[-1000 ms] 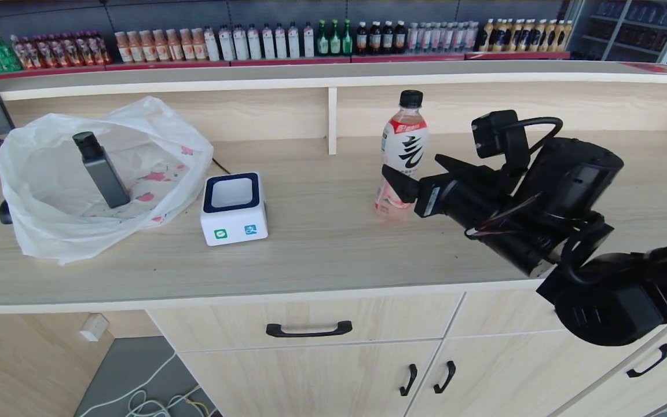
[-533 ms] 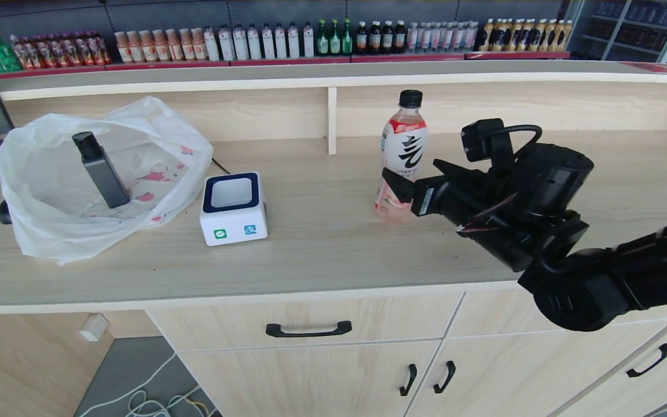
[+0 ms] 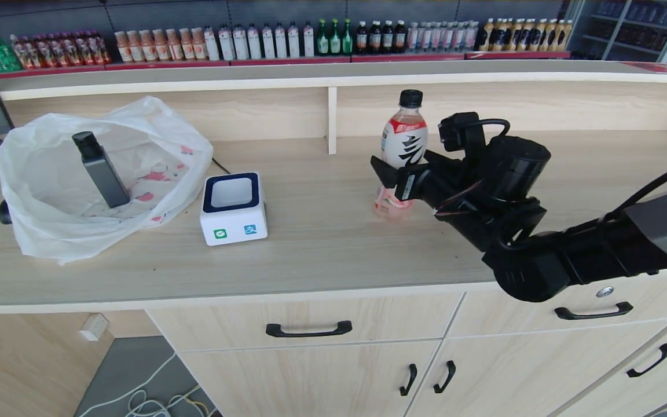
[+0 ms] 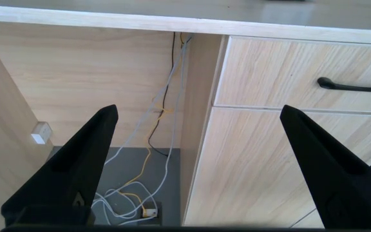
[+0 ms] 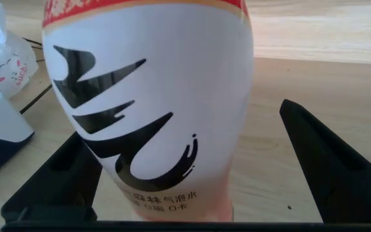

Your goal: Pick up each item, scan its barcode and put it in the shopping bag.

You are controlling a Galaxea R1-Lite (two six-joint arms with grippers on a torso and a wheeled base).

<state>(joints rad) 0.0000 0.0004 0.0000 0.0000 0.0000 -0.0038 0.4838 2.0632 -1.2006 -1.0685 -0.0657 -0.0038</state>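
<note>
A pink drink bottle (image 3: 404, 134) with a black cap stands upright on the wooden counter (image 3: 322, 243), right of centre. My right gripper (image 3: 398, 171) is open, and its fingers straddle the bottle's lower half. In the right wrist view the bottle (image 5: 153, 96) sits between the two dark fingers (image 5: 57, 180), with gaps on both sides. The white shopping bag (image 3: 50, 226) lies open at the counter's left, and a grey bottle (image 3: 101, 171) leans inside it. The white scanner box (image 3: 233, 207) stands just right of the bag. My left gripper (image 4: 195, 174) hangs open below the counter, facing the cabinet.
A raised back ledge (image 3: 333, 81) with a thin divider (image 3: 332, 120) runs behind the counter. Shelves of drinks (image 3: 287, 40) line the far wall. Drawers with black handles (image 3: 309, 330) lie below the front edge. Cables (image 4: 153, 161) trail on the floor under the counter.
My right arm has moved left and forward, bringing the open fingers from beside the pink bottle to either side of it. The bottle, bag and scanner have stayed put.
</note>
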